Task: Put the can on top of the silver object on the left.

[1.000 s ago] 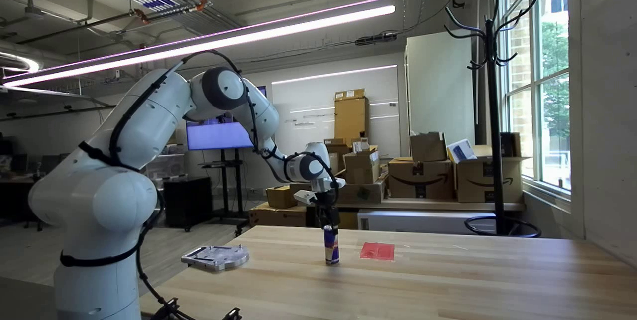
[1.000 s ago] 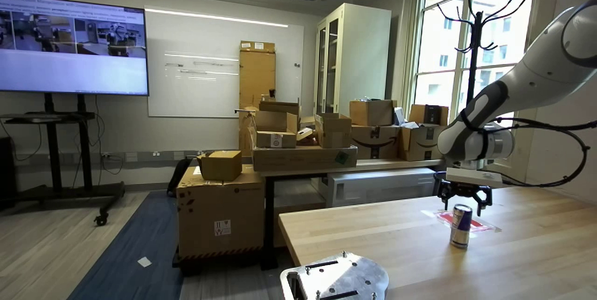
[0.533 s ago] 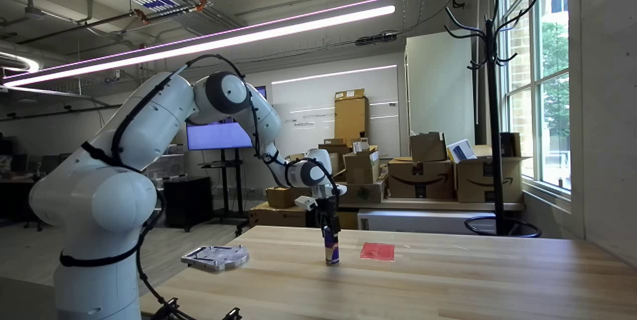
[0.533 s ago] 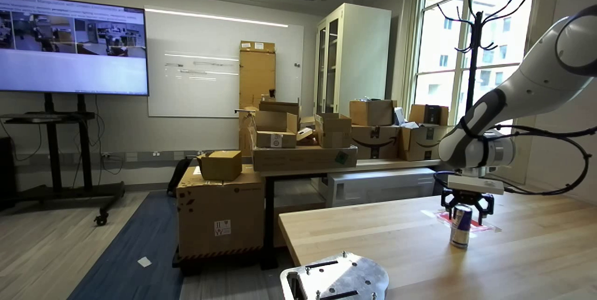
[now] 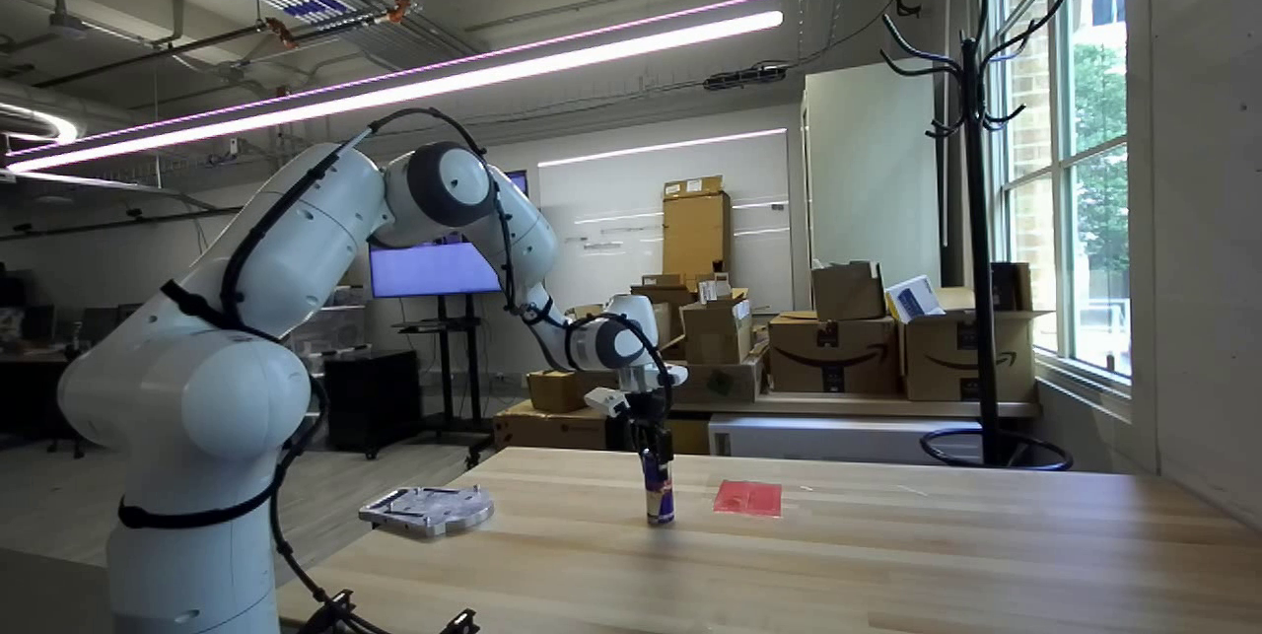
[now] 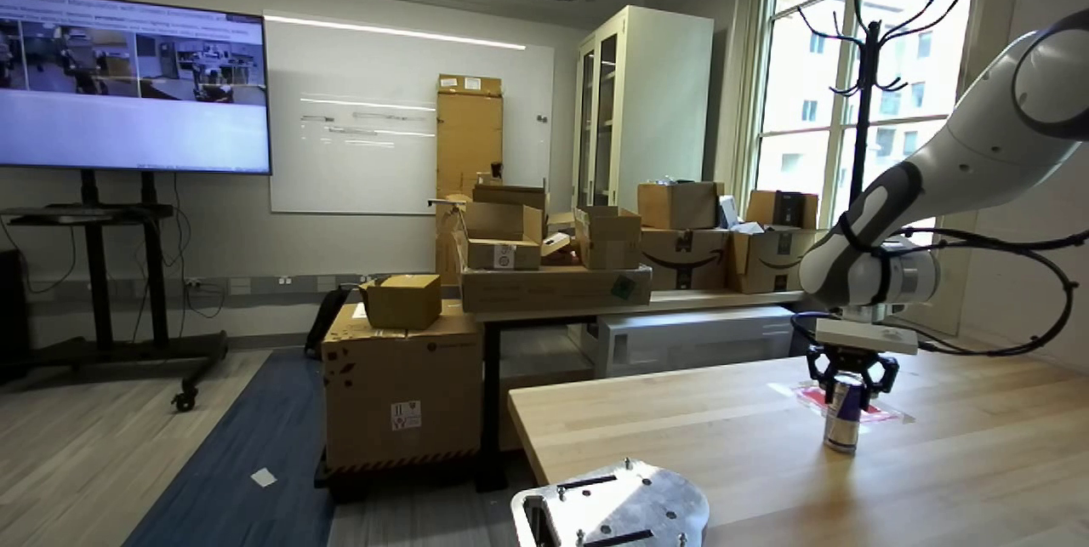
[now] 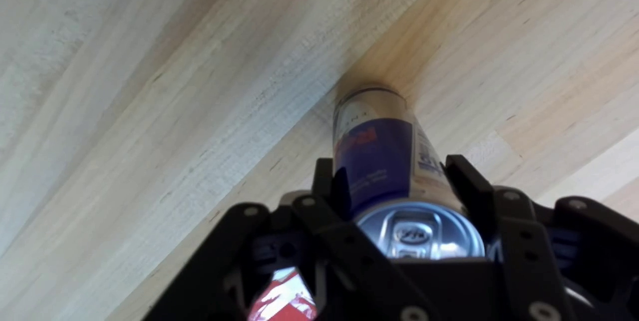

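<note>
The pincer pinches the can

Closest, in an exterior view, is the silver object. It lies flat by the edge of the wooden table. Little pegs stick up from it, and the bottom of the view cuts part of it off.

A bit farther off is the can. It stands on the wood, well apart from the silver object, which is on its left in both exterior views. The can is blue and silver with a shiny top. The pincer hangs over it and squeezes it up near the top. In the wrist view, black fingers press on both sides of the can. A big white arm holds the pincer from above.

A little past the can, a flat red sheet lies on the table.

Behind the table, brown boxes sit in a messy pile. A black coat stand with curly hooks stands near a tall window.

At the back wall there is a white board. A big screen glows to the left of it.
</note>
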Robot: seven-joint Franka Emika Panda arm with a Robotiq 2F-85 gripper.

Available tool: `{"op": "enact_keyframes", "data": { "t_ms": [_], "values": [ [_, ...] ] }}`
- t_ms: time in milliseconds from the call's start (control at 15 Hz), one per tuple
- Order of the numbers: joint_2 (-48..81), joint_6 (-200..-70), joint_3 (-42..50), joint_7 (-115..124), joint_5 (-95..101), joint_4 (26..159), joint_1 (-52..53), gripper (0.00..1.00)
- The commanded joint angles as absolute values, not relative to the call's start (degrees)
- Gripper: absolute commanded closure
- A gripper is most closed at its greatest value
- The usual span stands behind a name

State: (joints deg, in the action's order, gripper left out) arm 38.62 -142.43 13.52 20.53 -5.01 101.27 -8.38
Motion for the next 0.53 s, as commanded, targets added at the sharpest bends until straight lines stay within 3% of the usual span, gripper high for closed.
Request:
{"op": "enact_keyframes", "data": {
  "t_ms": [0,467],
  "values": [
    [37.53,-142.59,12.29,18.79,-5.97,101.25,-9.25,0.66],
    [24.20,-141.33,8.59,10.07,-4.77,109.36,-7.67,0.66]
  ]
}}
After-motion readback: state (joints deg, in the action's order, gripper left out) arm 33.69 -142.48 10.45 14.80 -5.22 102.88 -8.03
